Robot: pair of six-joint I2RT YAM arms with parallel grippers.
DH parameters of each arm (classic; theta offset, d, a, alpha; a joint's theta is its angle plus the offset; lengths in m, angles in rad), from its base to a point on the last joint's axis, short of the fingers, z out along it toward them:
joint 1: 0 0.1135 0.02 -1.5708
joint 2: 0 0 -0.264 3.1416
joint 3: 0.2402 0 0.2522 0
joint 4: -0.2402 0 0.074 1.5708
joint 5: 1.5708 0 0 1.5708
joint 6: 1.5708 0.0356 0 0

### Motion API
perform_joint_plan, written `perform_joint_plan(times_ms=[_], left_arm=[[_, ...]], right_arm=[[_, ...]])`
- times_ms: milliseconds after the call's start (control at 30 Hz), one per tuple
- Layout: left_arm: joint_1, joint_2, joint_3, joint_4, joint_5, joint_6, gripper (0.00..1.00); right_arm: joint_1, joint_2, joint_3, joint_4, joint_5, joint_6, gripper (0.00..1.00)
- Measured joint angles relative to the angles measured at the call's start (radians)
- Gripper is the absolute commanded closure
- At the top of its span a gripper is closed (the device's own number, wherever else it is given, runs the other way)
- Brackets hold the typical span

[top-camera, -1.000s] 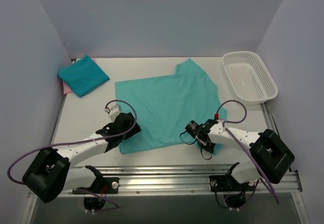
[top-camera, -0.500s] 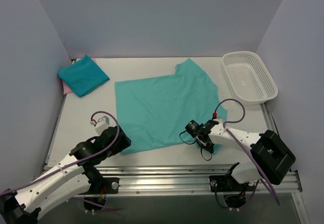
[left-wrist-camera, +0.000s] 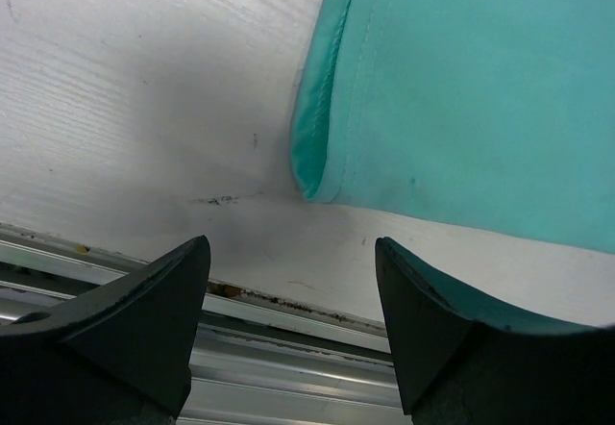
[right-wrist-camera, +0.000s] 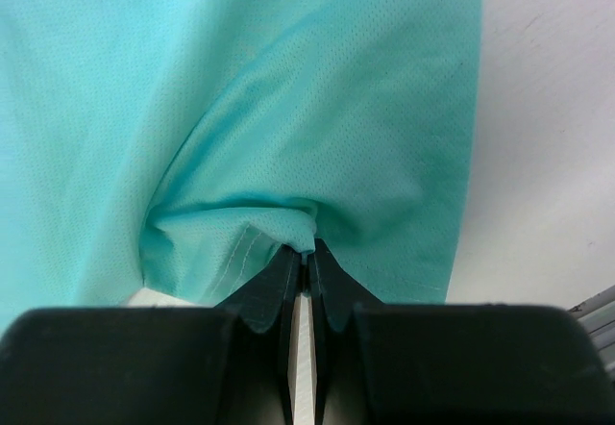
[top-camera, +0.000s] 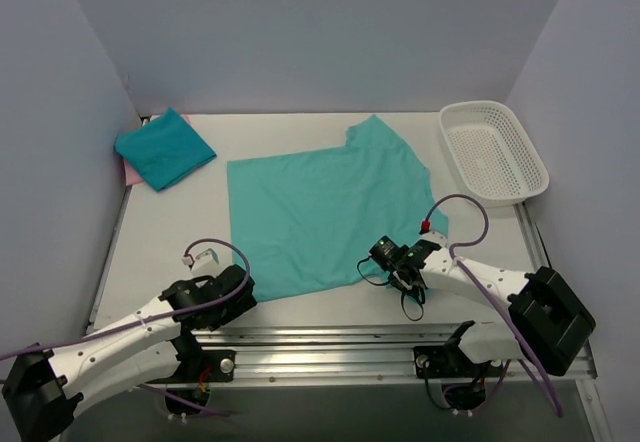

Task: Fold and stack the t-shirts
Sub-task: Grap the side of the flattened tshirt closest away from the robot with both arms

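A white plastic mesh basket [top-camera: 494,152] stands at the far right corner of the white table [top-camera: 160,232], well apart from the clothes. A teal cloth t-shirt [top-camera: 320,217] lies spread mid-table. The right gripper [right-wrist-camera: 305,252] is clamped tight on a bunched fold of its near right hem. The left gripper [left-wrist-camera: 293,290] gapes wide, empty, just short of its near left corner. A folded teal t-shirt [top-camera: 163,149] rests on a pink one [top-camera: 129,172] far left.

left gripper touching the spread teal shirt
Apart. The left wrist view shows the open left gripper short of the teal shirt's corner, with bare table between both fingers and the cloth.
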Motion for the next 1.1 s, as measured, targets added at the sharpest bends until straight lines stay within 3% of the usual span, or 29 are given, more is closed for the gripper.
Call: perform_joint_plan(times_ms=[233, 767, 1000, 1100], left_arm=[[-0.072, 0.161, 0.012, 0.040, -0.021, -0.074, 0.23], [-0.110, 0.262, 0.032, 0.102, -0.158, -0.203, 0.25], [-0.110, 0.306, 0.032, 0.127, -0.212, -0.235, 0.46], [-0.109, 0.324, 0.032, 0.139, -0.233, -0.240, 0.51]], right_arm=[[0.000, -0.035, -0.006, 0.002, 0.002, -0.008, 1.00], [0.000, -0.064, -0.019, -0.003, 0.016, -0.023, 1.00], [0.000, -0.066, -0.019, -0.007, 0.020, -0.023, 1.00], [0.000, -0.066, -0.019, -0.014, 0.027, -0.023, 1.00]])
